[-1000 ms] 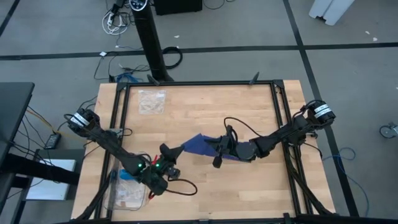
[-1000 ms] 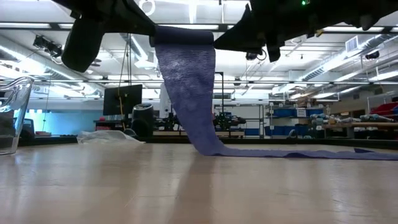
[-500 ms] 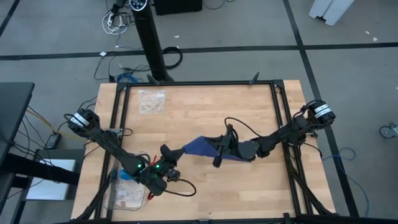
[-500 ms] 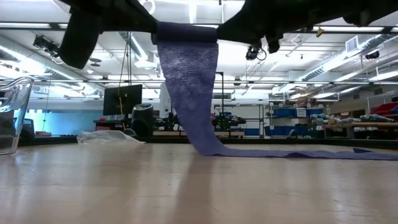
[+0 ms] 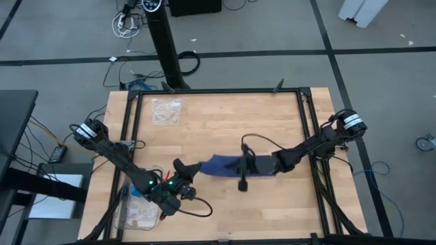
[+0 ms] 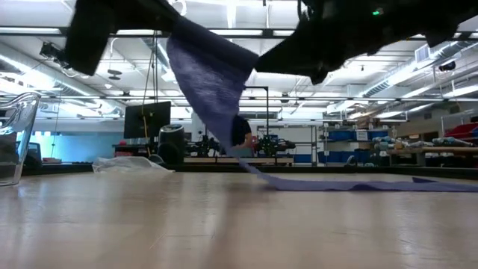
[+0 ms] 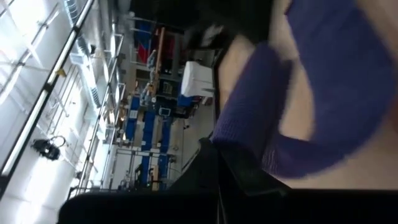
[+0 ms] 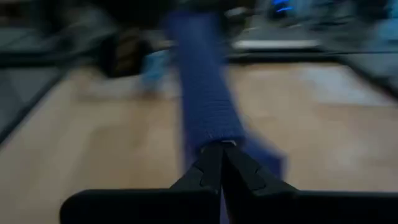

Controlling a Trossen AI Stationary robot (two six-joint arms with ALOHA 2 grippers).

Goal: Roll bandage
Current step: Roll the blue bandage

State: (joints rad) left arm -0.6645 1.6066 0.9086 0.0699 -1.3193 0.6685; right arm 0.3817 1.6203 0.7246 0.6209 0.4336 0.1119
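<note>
The bandage [image 5: 219, 165] is a navy-blue strip. Its rolled-up part [image 6: 205, 41] is held up between my two grippers above the table's middle. The loose strip hangs down from the roll, and its tail [image 6: 358, 185] lies flat on the table, running toward the right. My left gripper [image 5: 189, 167] is shut on the roll's left end. My right gripper [image 5: 238, 165] is shut on the roll's right end. The two grippers face each other. My left gripper pinches the roll's left end [image 7: 239, 134] between its two shut fingers [image 7: 217, 158]. It comes nearly level from the table's left and lies along the roll. The roll is lifted clear of the table. My right gripper pinches the roll's other end [image 8: 211, 134] between its shut fingertips [image 8: 214, 158]. It comes nearly level from the table's right, along the roll. The roll stretches away from the fingers toward the left gripper, and the strip hangs below it.
A clear plastic bag [image 5: 167, 111] lies at the far left. Another bag with a light-blue item [image 5: 139, 204] lies at the near left under the left arm. A clear container [image 6: 15, 138] stands at the left. Black frame rails [image 5: 306, 129] run along the table's edges.
My right gripper has turned at the wrist. The raised part of the bandage has twisted: its top edge has gone from level to slanted, and the hanging strip has narrowed and swung. The tail stays on the table. Both grippers have stayed shut.
</note>
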